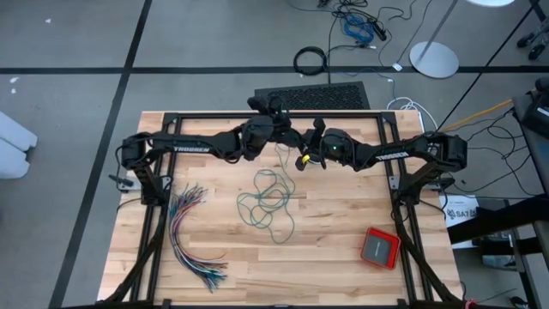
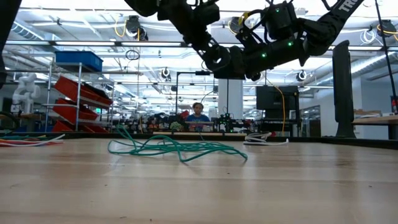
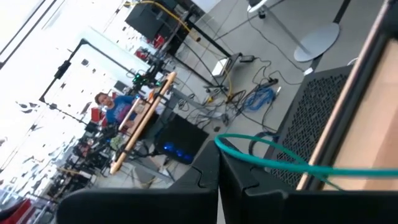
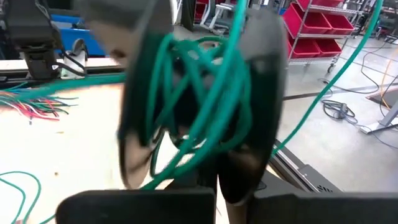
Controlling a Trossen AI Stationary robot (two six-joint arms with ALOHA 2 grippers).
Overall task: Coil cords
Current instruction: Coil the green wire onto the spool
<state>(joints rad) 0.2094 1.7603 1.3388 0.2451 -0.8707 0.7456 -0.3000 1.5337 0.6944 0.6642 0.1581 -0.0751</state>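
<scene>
The left gripper [image 1: 287, 130], clamped on the teal-green cord [image 1: 268, 199] at 12 o'clock, carries wraps; the empty right gripper [image 1: 305, 158] is closed. Loose loops at table centre could snag, tugging wraps off.

Two dark jointed arms [image 1: 193, 146] — white lettering, yellow cable, green lights — black jaws
</scene>
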